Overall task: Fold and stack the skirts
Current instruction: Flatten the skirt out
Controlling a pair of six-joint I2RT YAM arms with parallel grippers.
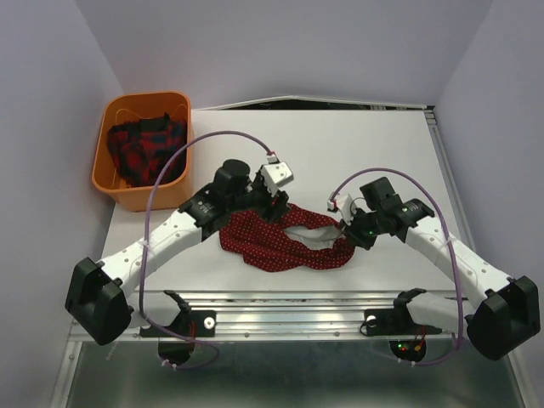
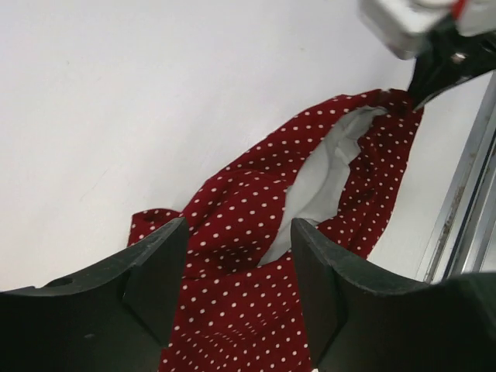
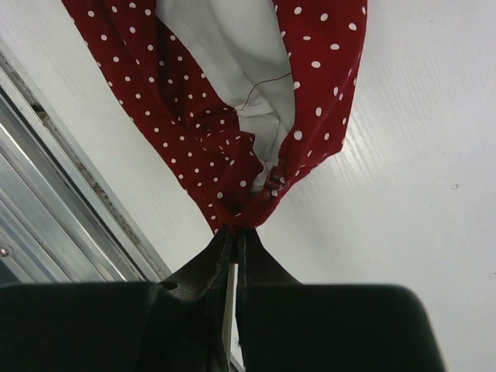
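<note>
The dark red polka-dot skirt [image 1: 272, 244] lies crumpled on the white table near the front, its white lining [image 2: 325, 170] showing. My left gripper [image 1: 270, 206] is open, well above the skirt's left end, with the cloth [image 2: 232, 232] below its spread fingers [image 2: 155, 271]. My right gripper [image 1: 347, 228] is shut on the skirt's right end [image 3: 240, 205], pinching a bunched corner. It also shows in the left wrist view [image 2: 422, 85]. The plaid skirt [image 1: 144, 149] lies bundled in the orange basket [image 1: 127, 197].
The basket stands at the table's far left edge. A metal rail [image 1: 289, 302] runs along the front edge, close to the skirt. It also shows in the right wrist view [image 3: 70, 209]. Purple walls enclose the left, back and right sides.
</note>
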